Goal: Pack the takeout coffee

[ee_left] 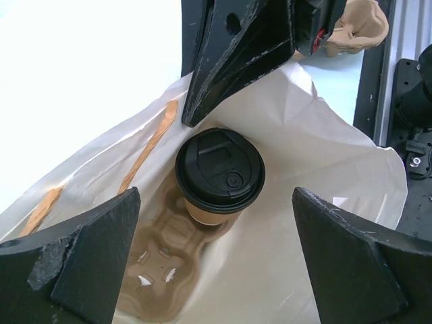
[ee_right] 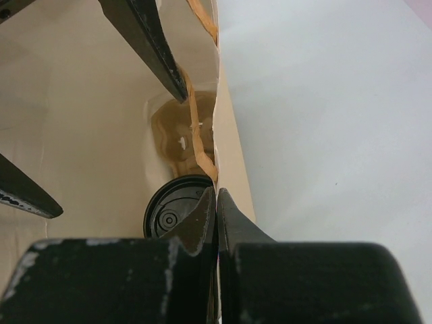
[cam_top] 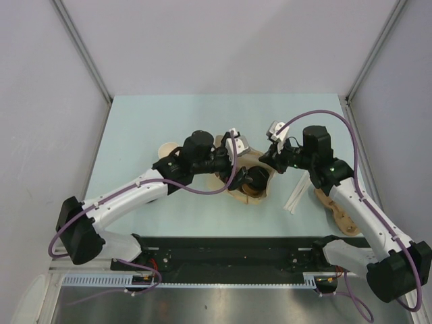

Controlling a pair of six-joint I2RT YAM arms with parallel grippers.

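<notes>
While left pincer (ee_left: 216, 194) gapes over cup (ee_left: 219, 170) | right pincer (ee_right: 216, 196) pinches bag (ee_right: 81, 121)

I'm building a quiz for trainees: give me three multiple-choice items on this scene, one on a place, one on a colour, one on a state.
1. The cup sits: A on bare table; B in the tray inside the bag; C between the left jaws.
2. Its lid: A white; B black; C red.
3. Right gripper, jaws: A wide open; B holding a lid; C shut on the bag's edge.
Answers: B, it stands in the tray; B, seen from above; C, they pinch the paper.
</notes>
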